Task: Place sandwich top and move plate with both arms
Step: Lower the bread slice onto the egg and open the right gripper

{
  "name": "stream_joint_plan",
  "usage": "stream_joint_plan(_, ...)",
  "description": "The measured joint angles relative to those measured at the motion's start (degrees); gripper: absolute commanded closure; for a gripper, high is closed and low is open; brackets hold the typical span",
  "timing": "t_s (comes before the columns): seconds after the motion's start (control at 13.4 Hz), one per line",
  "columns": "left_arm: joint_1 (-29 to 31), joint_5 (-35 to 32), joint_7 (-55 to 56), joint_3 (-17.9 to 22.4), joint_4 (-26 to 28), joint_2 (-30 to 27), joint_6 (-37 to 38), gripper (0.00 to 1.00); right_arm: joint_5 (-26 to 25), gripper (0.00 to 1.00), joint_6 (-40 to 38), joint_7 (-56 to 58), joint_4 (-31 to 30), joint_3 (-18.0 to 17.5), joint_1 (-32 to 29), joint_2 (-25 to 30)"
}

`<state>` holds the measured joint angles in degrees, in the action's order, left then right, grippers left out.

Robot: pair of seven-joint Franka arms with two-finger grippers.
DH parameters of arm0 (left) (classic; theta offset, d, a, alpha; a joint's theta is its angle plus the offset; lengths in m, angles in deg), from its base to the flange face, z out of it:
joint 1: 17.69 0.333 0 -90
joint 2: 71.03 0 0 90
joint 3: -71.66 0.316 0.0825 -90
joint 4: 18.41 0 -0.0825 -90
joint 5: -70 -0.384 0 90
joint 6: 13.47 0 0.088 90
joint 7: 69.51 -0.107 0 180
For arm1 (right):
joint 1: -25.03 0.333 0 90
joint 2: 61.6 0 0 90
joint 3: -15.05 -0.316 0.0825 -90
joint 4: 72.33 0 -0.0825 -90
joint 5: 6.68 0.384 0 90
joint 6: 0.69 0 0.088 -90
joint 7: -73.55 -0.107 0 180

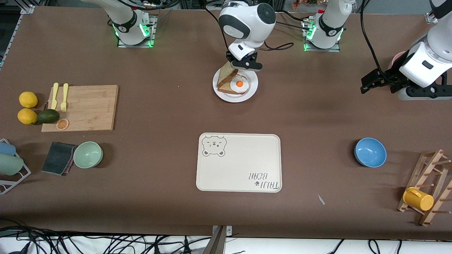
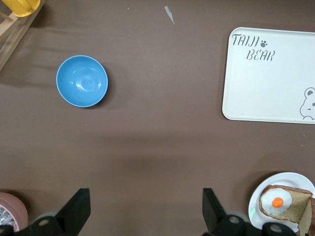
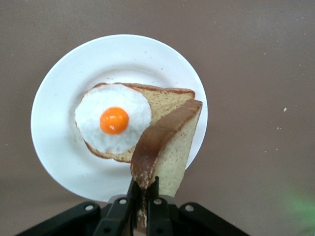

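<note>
The plain sandwich top [image 1: 226, 74] hangs tilted on edge in my shut right gripper [image 1: 243, 64], over the rim of the white plate [image 1: 247, 97] that is nearest the robots' bases. Its lower edge overlaps the bread slice bearing a fried egg [image 1: 237, 84], which lies on the plate. The right wrist view shows the gripper [image 3: 144, 189] pinching the crust of the sandwich top [image 3: 167, 147] above the egg slice [image 3: 115, 120] and the plate [image 3: 54, 147]. My left gripper [image 1: 379, 84] waits open and empty over bare table at the left arm's end; it also shows in the left wrist view [image 2: 145, 206].
A cream bear-print tray [image 1: 240, 162] lies nearer the camera than the plate. A blue bowl [image 1: 370, 152] and a wooden rack with a yellow mug [image 1: 418, 199] are at the left arm's end. A cutting board [image 1: 84, 107], fruit and a green bowl [image 1: 88, 154] are at the right arm's end.
</note>
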<state>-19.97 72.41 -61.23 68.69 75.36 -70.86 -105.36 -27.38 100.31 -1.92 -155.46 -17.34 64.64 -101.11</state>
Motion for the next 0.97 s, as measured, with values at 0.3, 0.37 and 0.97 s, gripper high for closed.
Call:
stream_joint_plan(0.3, 0.0, 0.0, 0.0, 0.0, 0.0, 0.0, 0.0, 0.0, -0.14, 0.34, 0.35, -0.4, 0.19, 0.11, 0.1, -1.01)
stream_joint_plan(0.37, 0.0, 0.0, 0.0, 0.0, 0.0, 0.0, 0.0, 0.0, -0.14, 0.13, 0.49, -0.59, 0.58, 0.19, 0.11, -1.42)
stream_joint_plan(0.97, 0.0, 0.0, 0.0, 0.0, 0.0, 0.0, 0.0, 0.0, 1.81, 0.0, 0.75, 0.43, 3.7, 2.45, 0.0, -0.73)
